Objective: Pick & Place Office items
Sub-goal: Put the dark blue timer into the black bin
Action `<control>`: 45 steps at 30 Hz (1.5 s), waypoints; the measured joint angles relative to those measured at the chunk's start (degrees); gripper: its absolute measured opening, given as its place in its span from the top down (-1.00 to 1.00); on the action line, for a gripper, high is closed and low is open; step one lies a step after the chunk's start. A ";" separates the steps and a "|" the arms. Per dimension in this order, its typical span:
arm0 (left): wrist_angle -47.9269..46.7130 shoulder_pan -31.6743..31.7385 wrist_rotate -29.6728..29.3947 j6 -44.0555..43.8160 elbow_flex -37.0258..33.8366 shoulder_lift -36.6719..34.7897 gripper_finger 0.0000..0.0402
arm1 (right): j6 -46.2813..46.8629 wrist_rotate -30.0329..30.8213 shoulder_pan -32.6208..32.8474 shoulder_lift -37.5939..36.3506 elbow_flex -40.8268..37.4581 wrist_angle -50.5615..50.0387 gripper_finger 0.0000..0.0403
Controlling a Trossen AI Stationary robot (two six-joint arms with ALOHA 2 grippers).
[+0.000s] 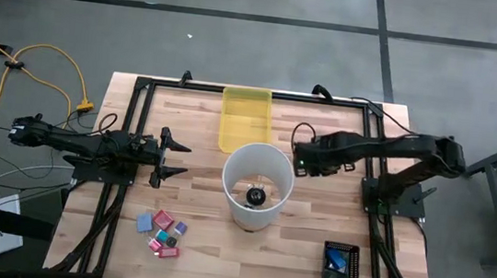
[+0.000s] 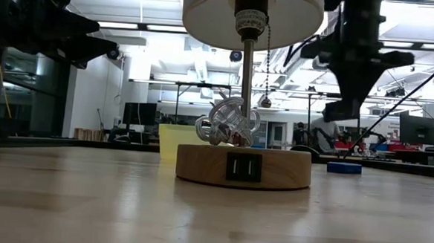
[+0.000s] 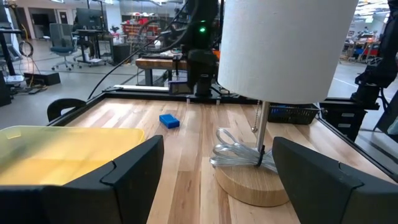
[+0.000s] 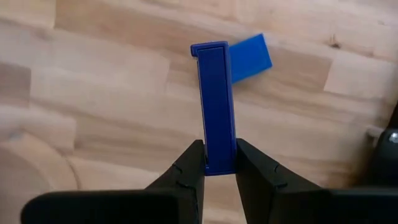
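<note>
Seen from above, a white lamp (image 1: 258,184), its shade hiding a round wooden base, stands mid-table and serves as the landmark here. The right gripper (image 4: 214,169) hangs just right of the shade, above the table, its fingers pinched narrow on a dark-blue block (image 4: 214,106) that stands up lengthwise between them; a lighter blue block (image 4: 252,57) lies flat on the wood below it, just beyond the held piece. The left gripper (image 1: 171,157) hovers left of the lamp with its fingers spread wide and nothing between them. A cluster of small pieces (image 1: 162,232), pink, red, purple and light blue, lies on the table in front of the lamp and to its left; a yellow tray (image 1: 245,118) sits directly behind the lamp; a black mesh basket (image 1: 341,269) holding something blue sits in front of it and to the right. Risks, as judged from this position: the grip holds only the lower end of the tall block, so a quick swing could pivot it or let it slip out. The right arm works close to the shade, and a sideways path toward the tray could clip the lamp and tip it. Where the held block is meant to go cannot be told.
</note>
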 joint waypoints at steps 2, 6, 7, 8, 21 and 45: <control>0.00 0.00 0.01 0.00 0.01 0.01 -0.46 | 1.72 -0.01 2.10 -0.90 0.00 -1.01 0.70; -0.02 0.00 0.00 0.00 0.01 0.02 -0.46 | 5.81 0.05 6.60 -2.80 0.00 -3.94 0.70; 0.01 0.00 0.01 -0.01 0.01 0.00 -0.46 | 6.89 0.10 7.78 -3.27 0.00 -4.56 0.70; 0.01 0.00 0.00 -0.01 0.01 0.00 -0.46 | 8.02 0.12 8.93 -3.65 0.00 -5.41 0.70; 0.00 0.00 0.00 0.00 0.01 0.00 -0.46 | 26.00 -1.05 27.63 -4.73 0.00 -8.58 0.70; 0.00 0.00 0.00 0.00 0.01 0.01 -0.46 | 61.26 1.04 61.95 -1.06 0.00 -0.18 0.70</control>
